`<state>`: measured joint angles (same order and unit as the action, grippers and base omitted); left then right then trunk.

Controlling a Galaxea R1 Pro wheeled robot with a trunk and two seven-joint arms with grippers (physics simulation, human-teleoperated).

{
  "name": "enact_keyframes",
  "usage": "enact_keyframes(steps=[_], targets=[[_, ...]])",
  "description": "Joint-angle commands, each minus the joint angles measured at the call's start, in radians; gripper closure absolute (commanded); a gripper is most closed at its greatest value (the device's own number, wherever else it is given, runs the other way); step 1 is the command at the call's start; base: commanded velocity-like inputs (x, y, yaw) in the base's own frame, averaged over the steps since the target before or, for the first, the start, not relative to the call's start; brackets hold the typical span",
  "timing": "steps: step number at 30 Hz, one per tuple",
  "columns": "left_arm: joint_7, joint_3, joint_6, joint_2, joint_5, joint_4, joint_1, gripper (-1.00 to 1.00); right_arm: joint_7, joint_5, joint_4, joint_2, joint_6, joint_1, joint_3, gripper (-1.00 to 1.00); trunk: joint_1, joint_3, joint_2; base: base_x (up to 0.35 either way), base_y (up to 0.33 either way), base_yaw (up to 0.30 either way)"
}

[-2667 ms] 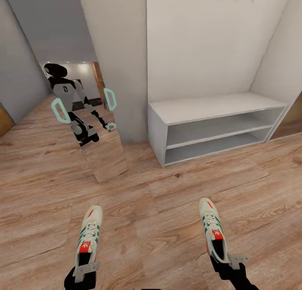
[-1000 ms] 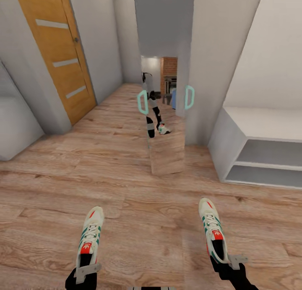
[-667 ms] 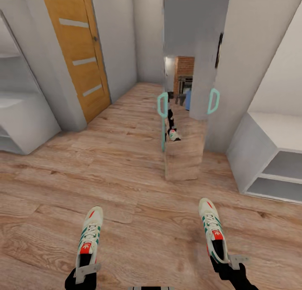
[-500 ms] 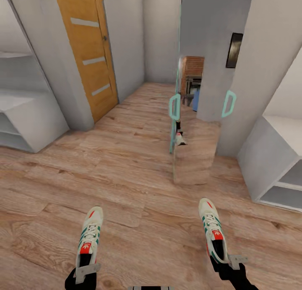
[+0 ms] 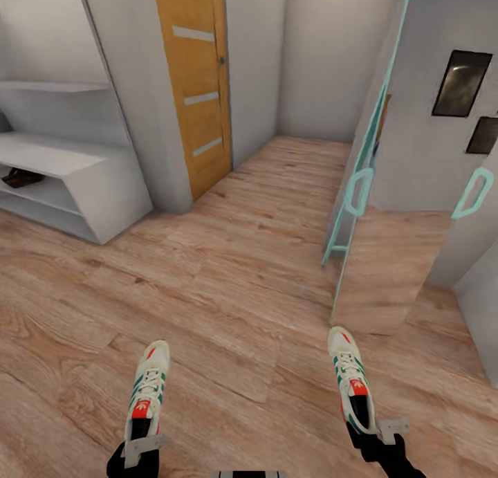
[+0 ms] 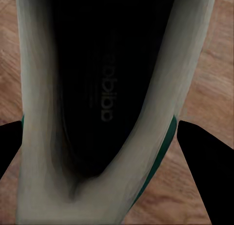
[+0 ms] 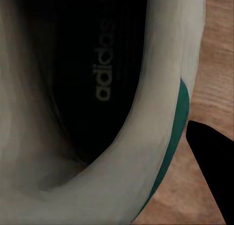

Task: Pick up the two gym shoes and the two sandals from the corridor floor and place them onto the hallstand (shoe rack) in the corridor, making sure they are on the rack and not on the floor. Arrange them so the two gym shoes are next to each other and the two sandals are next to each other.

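Hallstand [image 5: 69,180] far left; held gym shoes [image 5: 146,388] foremost

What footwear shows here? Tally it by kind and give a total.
Cream-white, teal-striped gym shoes: 2, one in the left gripper, one in the right gripper.
Dark-brown sandal-like shape on the light-grey shelf unit: 1, too small to identify.
Total: 3

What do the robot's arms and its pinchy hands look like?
Both arms are black and rounded where they enter the head view. The left gripper and the right gripper each carry a flat light-grey metal bracket with small dark screw dots. In the left wrist view the fingers appear as plain black wedges. No cables or markings are visible.
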<state>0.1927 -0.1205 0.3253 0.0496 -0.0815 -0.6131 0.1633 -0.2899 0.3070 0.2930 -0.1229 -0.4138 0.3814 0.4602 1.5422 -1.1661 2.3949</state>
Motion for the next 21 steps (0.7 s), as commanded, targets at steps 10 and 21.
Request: enact_keyframes(steps=[10,21], targets=[[0.002,-0.004,0.003,0.001,-0.009,0.001,0.001,1.0,-0.006,0.006,0.0,0.0,-0.003,0.001,0.008,1.0,0.0,-0.005,0.0,0.281,0.214,0.282],[0.002,-0.006,0.003,0.001,-0.009,0.001,0.001,1.0,-0.006,0.006,-0.002,0.0,-0.003,0.001,0.008,1.0,0.0,-0.005,0.0,0.28,0.215,0.282]])
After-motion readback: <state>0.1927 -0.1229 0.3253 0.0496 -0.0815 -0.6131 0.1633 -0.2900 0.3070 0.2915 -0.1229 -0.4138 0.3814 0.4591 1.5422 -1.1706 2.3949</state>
